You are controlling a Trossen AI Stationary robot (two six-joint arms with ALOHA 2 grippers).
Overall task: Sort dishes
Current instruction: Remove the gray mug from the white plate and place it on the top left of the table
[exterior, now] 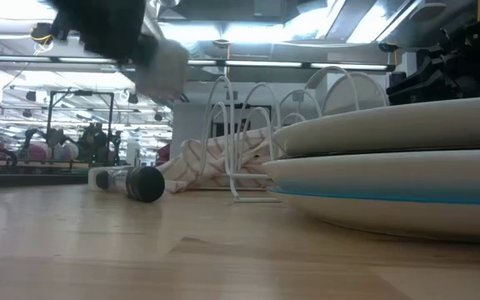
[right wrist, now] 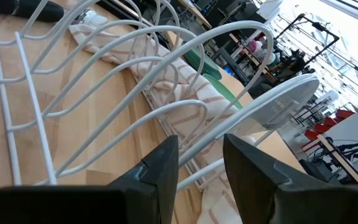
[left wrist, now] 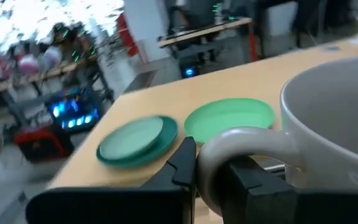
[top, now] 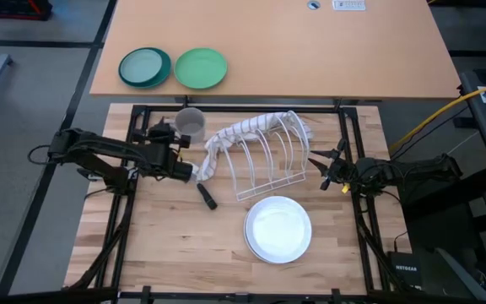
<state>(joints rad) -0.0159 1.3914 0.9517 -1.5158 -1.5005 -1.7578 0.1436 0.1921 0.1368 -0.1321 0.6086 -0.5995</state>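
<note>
My left gripper point(top: 178, 135) is shut on a small grey cup point(top: 191, 123), held in the air over the table's far left part, beside the white wire rack point(top: 268, 156). The low view shows the cup point(exterior: 163, 67) high above the tabletop. A stack of round plates point(top: 278, 228), white on top, lies flat on the table near the front; in the low view point(exterior: 390, 162) a light blue rim shows lower in the stack. My right gripper point(top: 321, 171) is open and empty at the rack's right end, its fingers pointing at the wires point(right wrist: 166, 93). My left gripper holds the cup by its loop handle point(left wrist: 229, 146), pinched between the two fingers point(left wrist: 182, 165), which come level from the table's left side. The cup point(left wrist: 334, 118) is lifted clear of the table, roughly upright with its mouth up.
A striped cloth point(top: 226, 139) lies along the rack's back side. A black-ended cylinder point(top: 204, 196) lies on the table before the rack. A teal plate point(top: 144, 67) and a green plate point(top: 201, 67) lie on the far table beyond.
</note>
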